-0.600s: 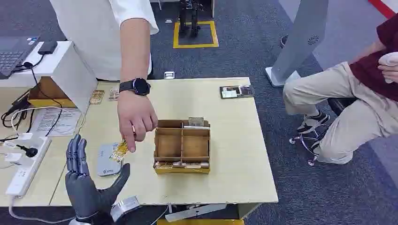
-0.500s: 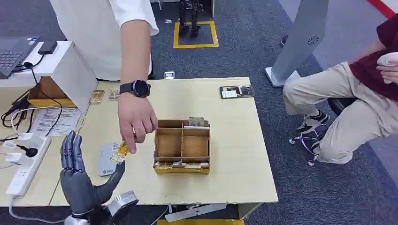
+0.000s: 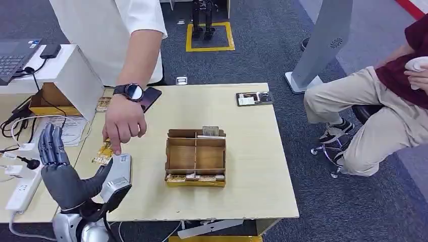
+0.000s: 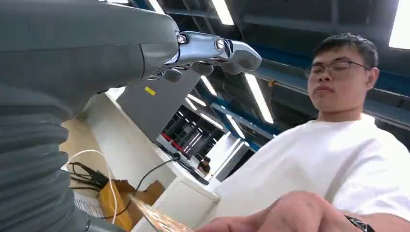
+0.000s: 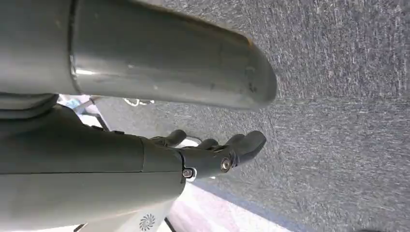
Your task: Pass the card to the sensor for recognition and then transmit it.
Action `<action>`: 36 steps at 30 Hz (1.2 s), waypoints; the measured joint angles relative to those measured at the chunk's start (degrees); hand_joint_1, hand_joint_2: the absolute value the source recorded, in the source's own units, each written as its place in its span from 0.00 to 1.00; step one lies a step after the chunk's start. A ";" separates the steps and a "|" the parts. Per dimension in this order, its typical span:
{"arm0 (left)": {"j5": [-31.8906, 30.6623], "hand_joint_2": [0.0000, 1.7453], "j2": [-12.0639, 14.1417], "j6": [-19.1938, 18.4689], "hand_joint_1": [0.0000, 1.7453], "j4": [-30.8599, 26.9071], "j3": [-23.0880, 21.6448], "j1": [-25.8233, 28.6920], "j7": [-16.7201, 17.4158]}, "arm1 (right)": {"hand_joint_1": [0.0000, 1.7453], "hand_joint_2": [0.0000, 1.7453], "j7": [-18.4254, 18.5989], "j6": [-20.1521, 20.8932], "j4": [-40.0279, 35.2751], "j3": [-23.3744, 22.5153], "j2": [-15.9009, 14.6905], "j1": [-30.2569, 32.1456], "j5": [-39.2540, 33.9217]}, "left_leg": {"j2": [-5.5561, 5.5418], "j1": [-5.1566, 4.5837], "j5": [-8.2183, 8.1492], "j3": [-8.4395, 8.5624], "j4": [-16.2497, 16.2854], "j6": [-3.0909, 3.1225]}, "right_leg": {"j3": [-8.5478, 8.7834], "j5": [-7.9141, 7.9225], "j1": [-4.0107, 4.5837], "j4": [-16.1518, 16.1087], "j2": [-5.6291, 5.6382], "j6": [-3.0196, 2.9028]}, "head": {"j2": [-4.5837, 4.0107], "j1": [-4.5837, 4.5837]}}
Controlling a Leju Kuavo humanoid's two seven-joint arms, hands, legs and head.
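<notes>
A person's hand [image 3: 123,123] pinches the yellow patterned card [image 3: 104,152] well above the table, at the left edge of the grey sensor pad [image 3: 120,174]. My left hand [image 3: 65,176] is raised at the table's front left, fingers pointing up, holding nothing; its thumb reaches toward the card from just in front of it. In the left wrist view the card's edge [image 4: 157,220] shows below my fingers [image 4: 217,48], beside the person's hand [image 4: 290,215]. My right hand [image 5: 212,154] hangs over grey carpet, fingers loosely curved and holding nothing.
A cardboard divider box [image 3: 196,159] with cards stands mid-table. A dark phone [image 3: 255,98] lies at the back right. A power strip [image 3: 22,186], cables and a white box [image 3: 70,75] crowd the left. A person stands behind the table; another sits at the right [image 3: 373,111].
The person's hand has carried the card to the left, off the sensor pad toward its left edge. My left hand has shifted left and risen higher.
</notes>
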 joint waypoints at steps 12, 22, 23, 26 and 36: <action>2.14 1.00 0.00 0.00 0.00 0.70 0.63 -0.43 -0.11 | 0.00 0.00 0.02 -0.02 0.15 0.39 -0.11 -0.04 -0.13 | 0.01 0.00 0.00 -0.01 0.00 0.00 | -0.02 0.00 0.00 0.00 0.03 0.00 | 0.00 0.00; -2.30 1.00 0.02 0.00 1.00 0.70 0.63 -0.43 -0.46 | 0.00 0.00 0.00 0.00 0.17 0.68 -0.13 -0.05 -0.61 | 0.02 0.00 0.00 0.00 0.00 0.00 | -0.02 0.00 0.00 0.00 0.04 0.00 | 0.00 0.00; -2.60 1.00 0.00 0.00 1.00 0.70 0.63 -0.43 -0.46 | 0.00 0.00 0.00 0.02 0.17 0.70 -0.13 -0.05 -0.63 | 0.02 0.00 0.00 0.00 0.00 0.00 | -0.02 0.00 0.00 0.00 0.04 0.00 | 0.00 0.00; -3.04 1.00 0.00 0.00 1.00 0.70 0.63 -0.43 -0.46 | 0.00 0.00 0.00 0.02 0.17 0.70 -0.15 -0.06 -0.63 | 0.02 0.00 0.00 -0.01 0.00 0.00 | -0.02 0.00 0.00 0.00 0.04 0.00 | 0.00 -0.02; -4.07 1.00 0.00 0.00 1.00 0.70 0.63 -0.43 -0.50 | 0.00 0.00 0.00 0.17 0.20 0.72 -0.17 -0.07 -0.70 | 0.03 0.00 0.00 0.00 0.00 0.00 | -0.02 0.00 0.00 0.00 0.04 0.00 | 0.00 0.00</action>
